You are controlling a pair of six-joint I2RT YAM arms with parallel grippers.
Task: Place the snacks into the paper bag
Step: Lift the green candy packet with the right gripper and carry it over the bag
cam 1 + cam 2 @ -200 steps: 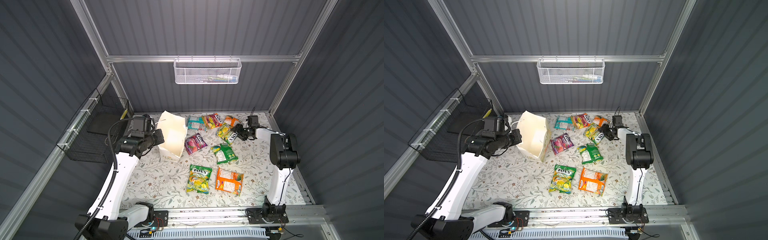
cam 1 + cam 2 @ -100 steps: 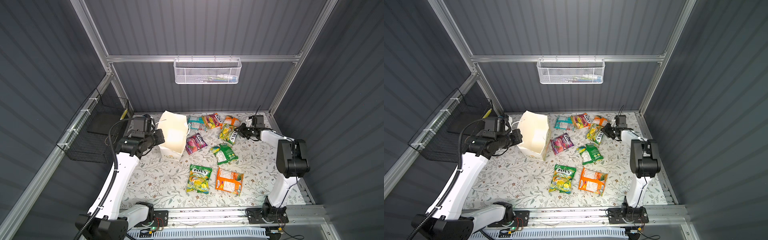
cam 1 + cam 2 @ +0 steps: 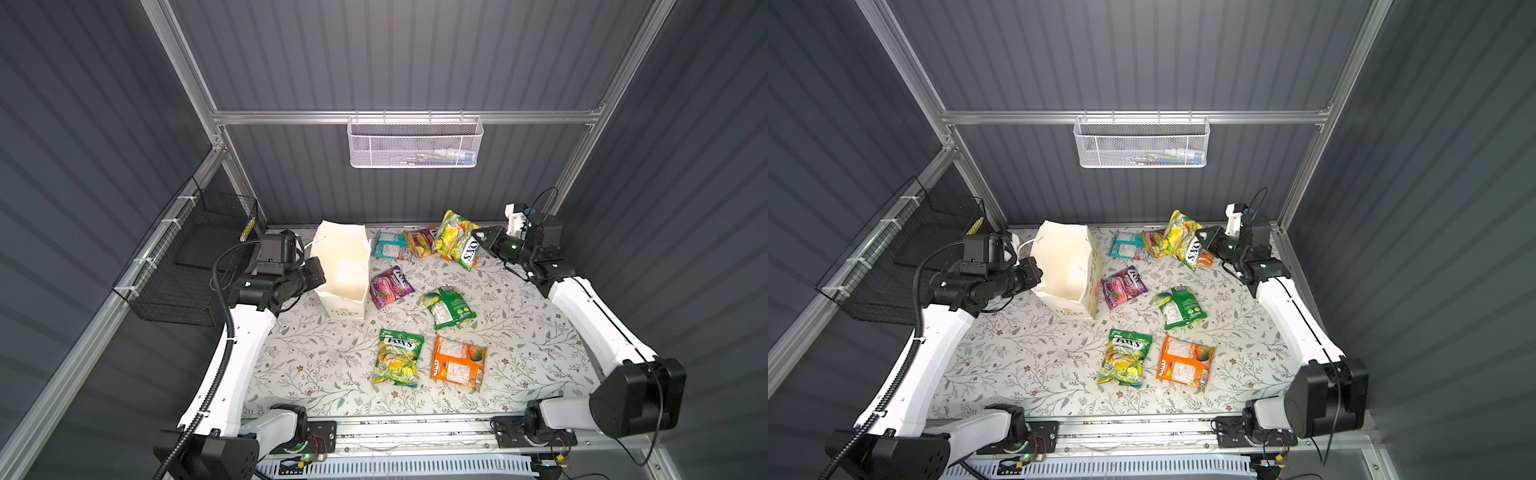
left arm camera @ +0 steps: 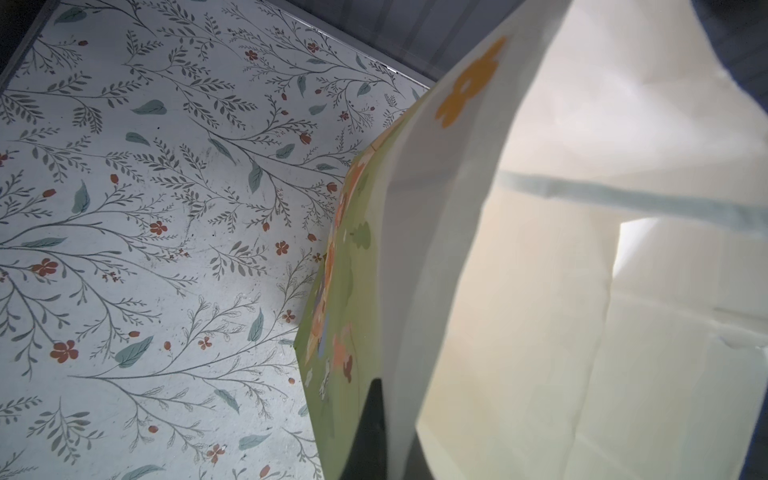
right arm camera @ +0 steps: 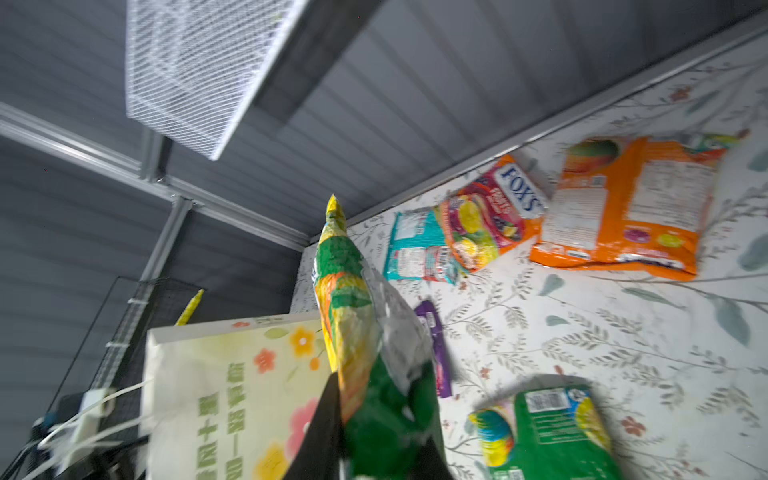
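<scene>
Transport is the step in hand. The right tool (image 3: 478,242) pinches one end of a yellow-green FOX'S packet (image 3: 455,240), which hangs clear of the tabletop (image 3: 332,374) at the far right, above an orange packet (image 5: 623,208) lying flat there. The left tool (image 3: 319,271) is pressed together on the left wall of the paper bag (image 3: 347,270), which stands upright at the far left of the floral surface with its mouth spread.

By my reading, the next move is to swing the held packet leftward over the teal packet (image 3: 388,246) and red packet (image 3: 419,241) until it hangs above the bag's mouth, then release it. The packet is limp and broad, so it should go in end-first to clear the rim.

No snack shows inside the bag in either top view or the left wrist view. The white mesh basket (image 3: 415,143) on the far wall holds a few small things too blurred to name. The black wire basket (image 3: 183,282) on the left wall shows a yellow thing at its far corner; what else it holds I cannot tell.
</scene>
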